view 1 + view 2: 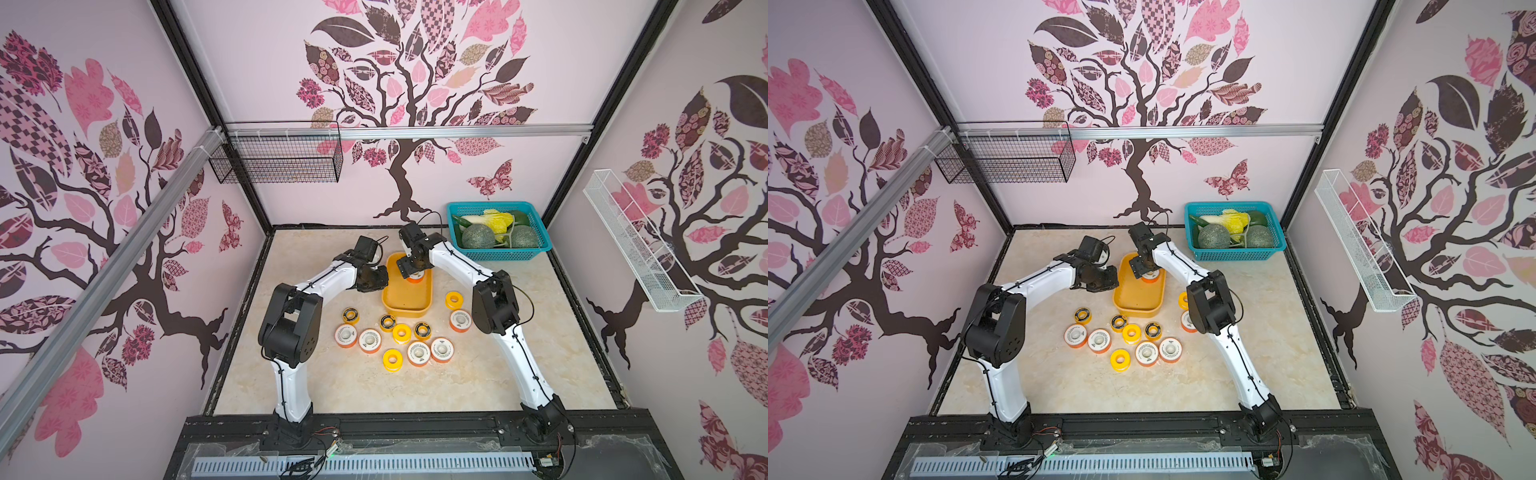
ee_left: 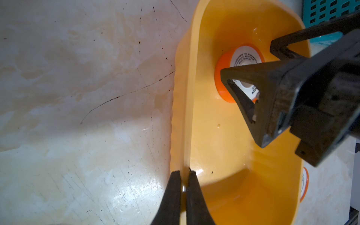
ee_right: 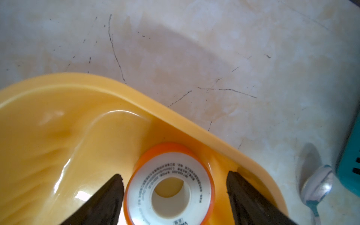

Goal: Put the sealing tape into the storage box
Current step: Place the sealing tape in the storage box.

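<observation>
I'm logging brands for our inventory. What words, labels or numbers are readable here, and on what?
"SEN", the tail of a cut-off word, on the white face of the orange-rimmed spool in the storage box, left wrist view.
Fine print ringing that spool's face, right wrist view: too blurred to read.
Printed faces of the spools on the table, both top views: too small to read.
No other text shows.

Left claw [image 2: 184, 173] pinches the storage box [image 2: 194, 97] rim, one finger on each side. Inside lies one white-faced, orange-rimmed sealing tape [image 2: 241, 56]. My right claw [image 2: 248, 59] straddles it, jaws spread. Scratched desk [image 2: 78, 97] alongside.
</observation>
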